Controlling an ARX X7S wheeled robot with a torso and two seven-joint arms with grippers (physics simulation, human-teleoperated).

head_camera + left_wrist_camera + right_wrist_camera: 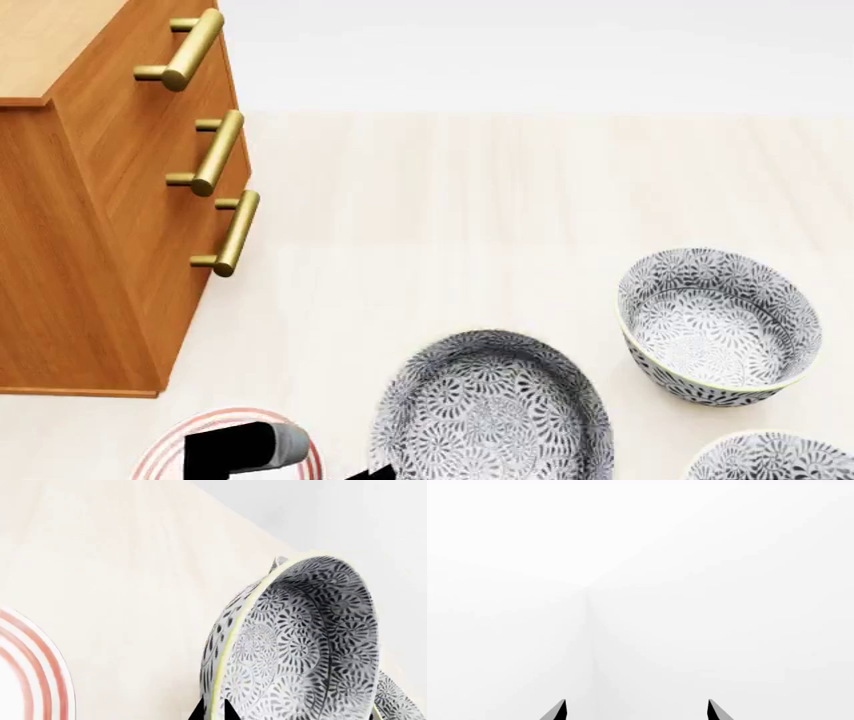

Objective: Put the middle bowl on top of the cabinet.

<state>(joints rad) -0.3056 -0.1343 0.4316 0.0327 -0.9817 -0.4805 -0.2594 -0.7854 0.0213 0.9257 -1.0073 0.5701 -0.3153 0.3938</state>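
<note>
The middle bowl, deep and covered in a grey-and-white floral pattern, looks large and tilted at the bottom centre of the head view. My left gripper is shut on its pale rim, one dark fingertip outside the wall and one inside. In the left wrist view the bowl stands on edge above the pale tabletop. The orange-brown cabinet rises at the left, its lighter top at the corner. My right gripper is open, with only white in front of it.
Two identical bowls sit to the right, one further out and one at the lower right edge. A white plate with red rings lies under my left arm. Brass handles stick out from the cabinet front.
</note>
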